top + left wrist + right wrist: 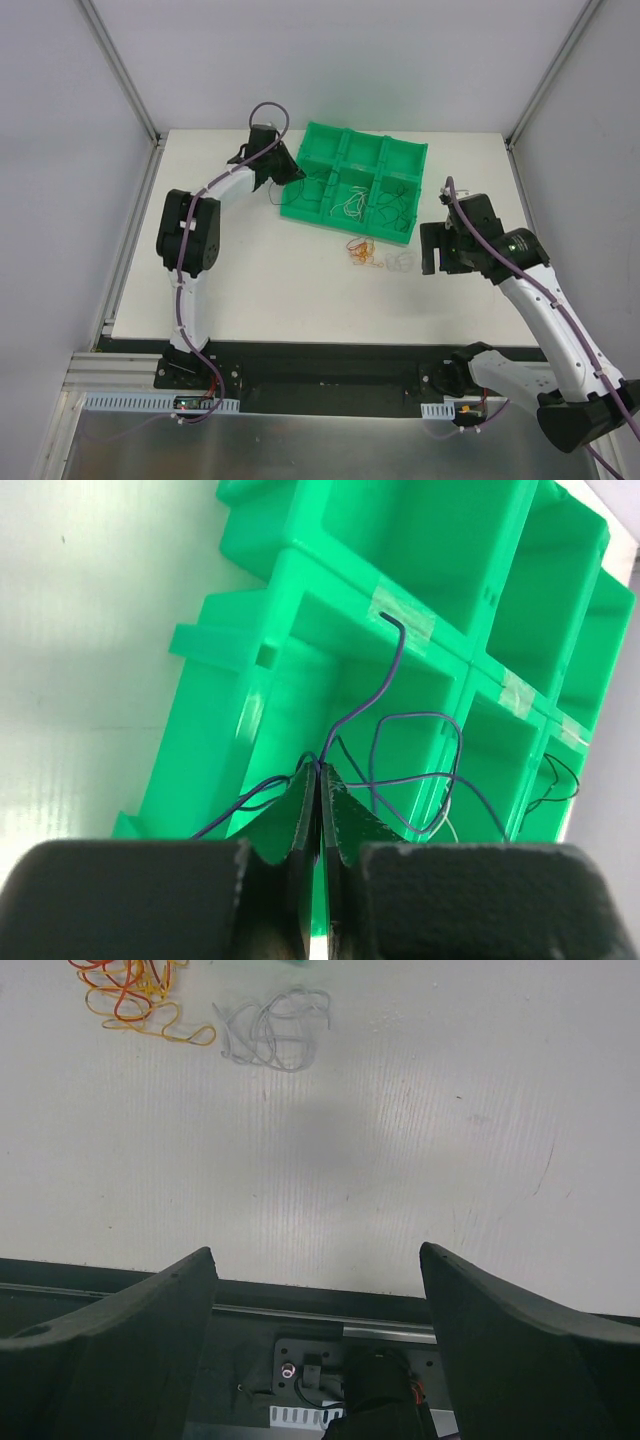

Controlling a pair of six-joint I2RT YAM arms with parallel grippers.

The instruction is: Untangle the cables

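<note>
We found the left gripper (320,780) clamped on a dark cable (385,695) at the left end of the green tray (250,710). The red-orange tangle (360,252) lay just in front of the tray. The right gripper (437,250), jaws spread and empty, stood nearer it, with the tangle to its left.

Arms: I count 2, the left arm (190,235) and the right arm (545,300).
Grippers: 2, the left gripper (318,780) and the right gripper (315,1260).
Green tray (340,222): 1.
Tray compartments: 6, in 2 rows of 3.
Compartments holding cables: 3, all in the near row, with dark blue cables (399,645), white cables (350,205) and black cables (397,205).
Bundles on the table (250,290): 2, namely 1 red-orange bundle (361,252) and 1 white bundle (398,262).
Strands per bundle: I cannot count them.
</note>
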